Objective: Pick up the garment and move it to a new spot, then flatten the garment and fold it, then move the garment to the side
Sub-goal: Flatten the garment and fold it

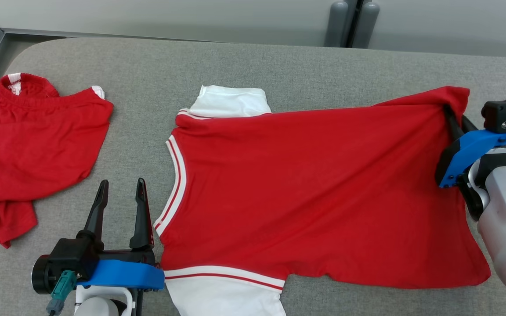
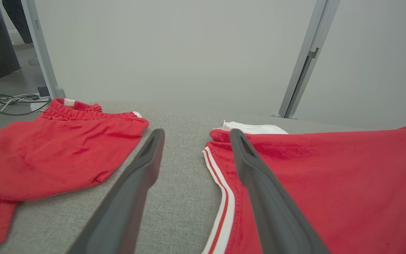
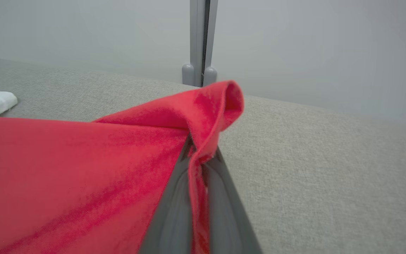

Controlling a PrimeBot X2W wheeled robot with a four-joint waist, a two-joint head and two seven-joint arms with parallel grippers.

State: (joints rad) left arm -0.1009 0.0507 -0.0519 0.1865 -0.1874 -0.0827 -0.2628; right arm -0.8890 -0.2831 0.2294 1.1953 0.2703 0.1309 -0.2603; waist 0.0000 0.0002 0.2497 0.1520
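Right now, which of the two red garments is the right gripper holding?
The big red shirt with white sleeves and striped trim: the right gripper is shut on its corner. The red shorts lie apart, untouched.

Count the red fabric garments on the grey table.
2: crumpled red shorts at the left end; red shirt with white sleeves across the middle, right gripper pinching its corner. None appears hidden.

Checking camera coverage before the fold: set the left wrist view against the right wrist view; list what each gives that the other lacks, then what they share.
Left wrist view adds the open left gripper, the red shorts, a striped neckline, floor cables. Right wrist view adds the right gripper shut on the red shirt at its lifted corner. Shared: that shirt, its white sleeve, the grey table.
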